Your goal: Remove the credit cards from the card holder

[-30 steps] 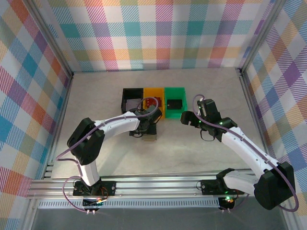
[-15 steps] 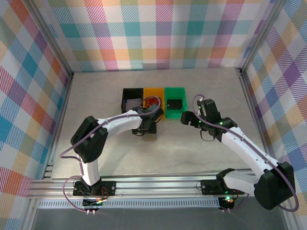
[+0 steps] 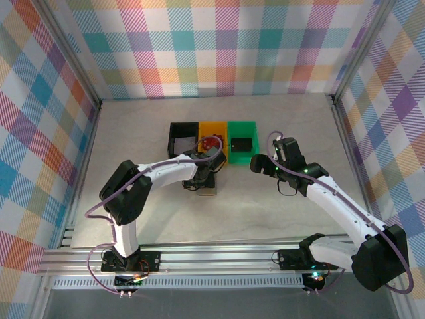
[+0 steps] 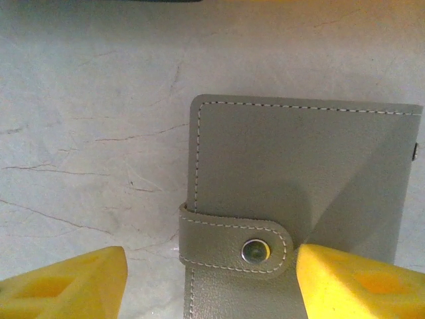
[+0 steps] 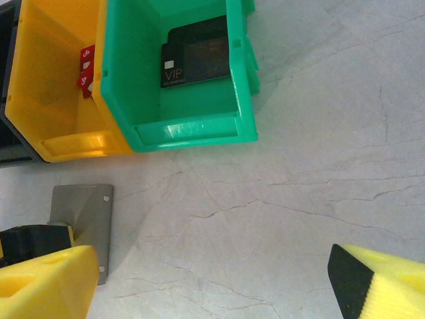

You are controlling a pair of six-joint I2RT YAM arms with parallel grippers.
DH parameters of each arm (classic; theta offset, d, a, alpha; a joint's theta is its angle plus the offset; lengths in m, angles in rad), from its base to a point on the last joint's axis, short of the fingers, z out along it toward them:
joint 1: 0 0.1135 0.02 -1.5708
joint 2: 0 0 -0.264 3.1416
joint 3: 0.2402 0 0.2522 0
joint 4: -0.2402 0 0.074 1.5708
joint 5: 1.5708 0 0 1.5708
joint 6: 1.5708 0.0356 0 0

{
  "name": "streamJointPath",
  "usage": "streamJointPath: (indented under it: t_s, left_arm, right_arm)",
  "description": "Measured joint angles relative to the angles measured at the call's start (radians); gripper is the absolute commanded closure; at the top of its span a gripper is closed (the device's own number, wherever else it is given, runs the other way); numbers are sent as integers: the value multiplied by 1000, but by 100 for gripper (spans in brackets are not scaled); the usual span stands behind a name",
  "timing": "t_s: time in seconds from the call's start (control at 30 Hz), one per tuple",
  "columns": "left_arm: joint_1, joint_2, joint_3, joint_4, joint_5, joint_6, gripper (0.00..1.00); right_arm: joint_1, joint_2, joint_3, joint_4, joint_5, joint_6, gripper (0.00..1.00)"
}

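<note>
Left wrist view cuts off the lower edge of the closed card holder (image 4: 299, 166), stitched grey leather with a snap tab, flat on the cracked pale table (image 4: 86, 100). The left gripper (image 4: 209, 282) stands parted astride its edge. The right gripper (image 5: 212, 279) hangs wide and empty, a dark card (image 5: 196, 63) lies in the green bin (image 5: 186, 129), and a red card (image 5: 86, 72) is half hidden in the yellow bin (image 5: 66, 143).

Pretty clearly a robotics lab test cell: pale bench (image 3: 265, 212) boxed in by colourful plaid walls (image 3: 219, 46), aluminium rails (image 3: 219, 258) along the near edge, and two white robot arms (image 3: 335, 203) bolted onto them.
</note>
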Motion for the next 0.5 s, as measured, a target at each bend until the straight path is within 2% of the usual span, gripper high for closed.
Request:
streamJointPath:
  t_s: [0.37, 0.5]
  left_arm:
    - [3, 11, -5, 32, 16, 0, 46]
    - [6, 11, -5, 39, 24, 2, 55]
  right_arm:
    - [0, 0, 0, 0, 0, 0, 10]
    - [0, 0, 0, 0, -4, 0, 10]
